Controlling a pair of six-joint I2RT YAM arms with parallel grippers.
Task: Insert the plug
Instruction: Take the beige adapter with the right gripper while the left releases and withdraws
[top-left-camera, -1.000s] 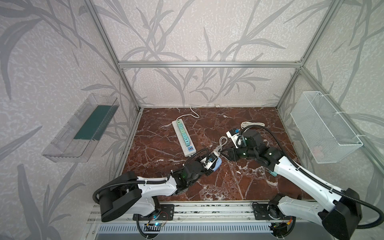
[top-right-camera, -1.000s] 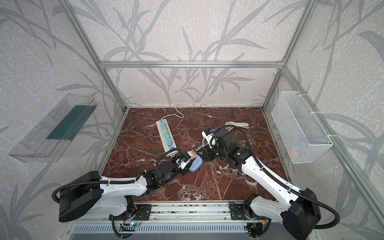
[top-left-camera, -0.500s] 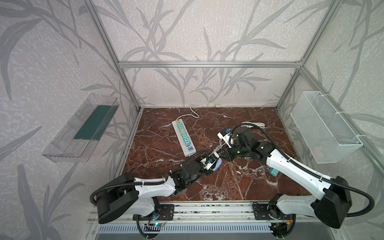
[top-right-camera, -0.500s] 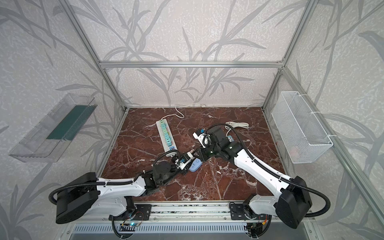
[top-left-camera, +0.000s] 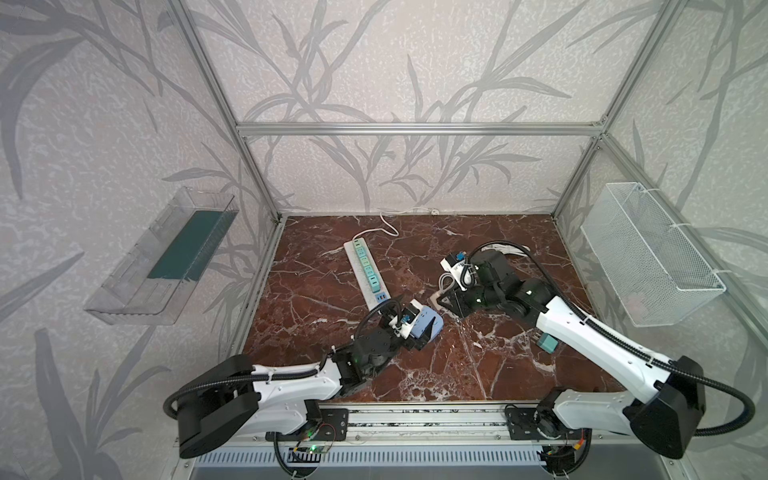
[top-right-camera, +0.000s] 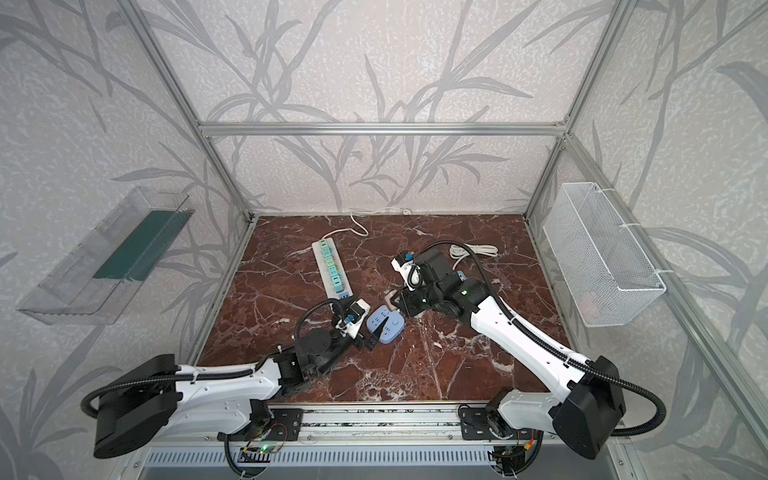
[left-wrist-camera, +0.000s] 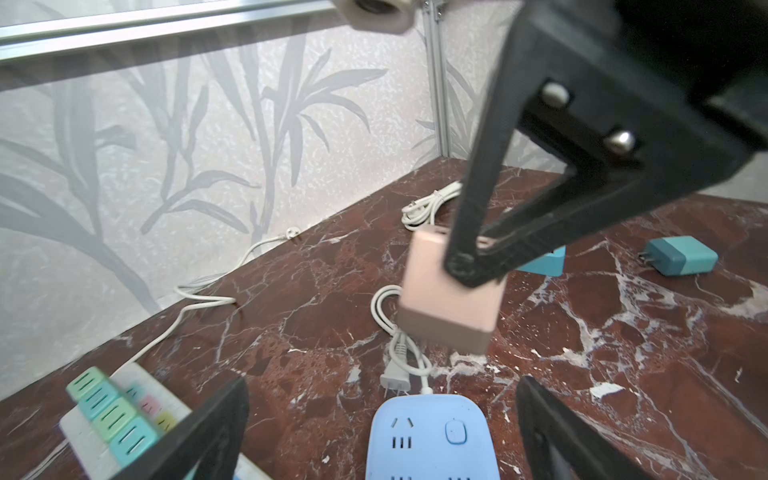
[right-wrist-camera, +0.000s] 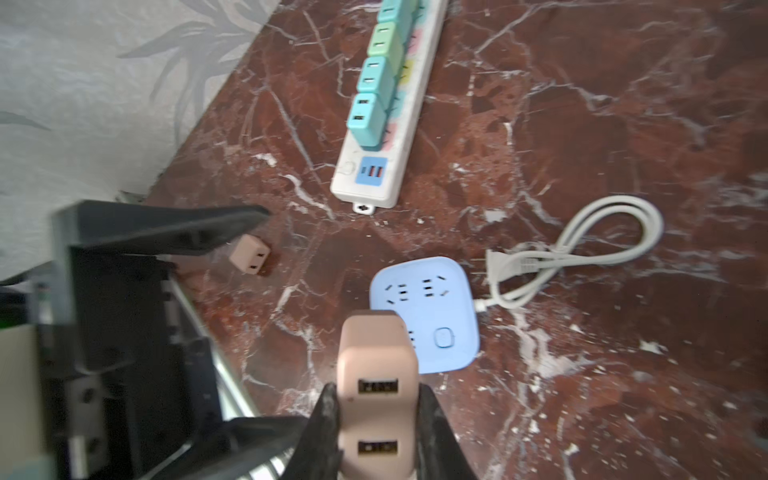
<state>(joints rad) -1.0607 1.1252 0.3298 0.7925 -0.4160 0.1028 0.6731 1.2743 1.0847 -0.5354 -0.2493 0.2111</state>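
Right wrist view, right tool (right-wrist-camera: 377, 392) pinching pink plug (right-wrist-camera: 376, 353), left tool (left-wrist-camera: 381, 392) spread

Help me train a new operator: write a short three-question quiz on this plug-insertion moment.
1. True or false: the left gripper is shut on the blue socket.
2. The right gripper holds: A) a teal charger, B) a pink charger, C) a white cord.
3. Is the pink charger plugged into the blue socket yet?

Key:
1. False. Its jaws stand open, one on each side of the socket.
2. B.
3. No. It is held in the air, not seated in the socket.
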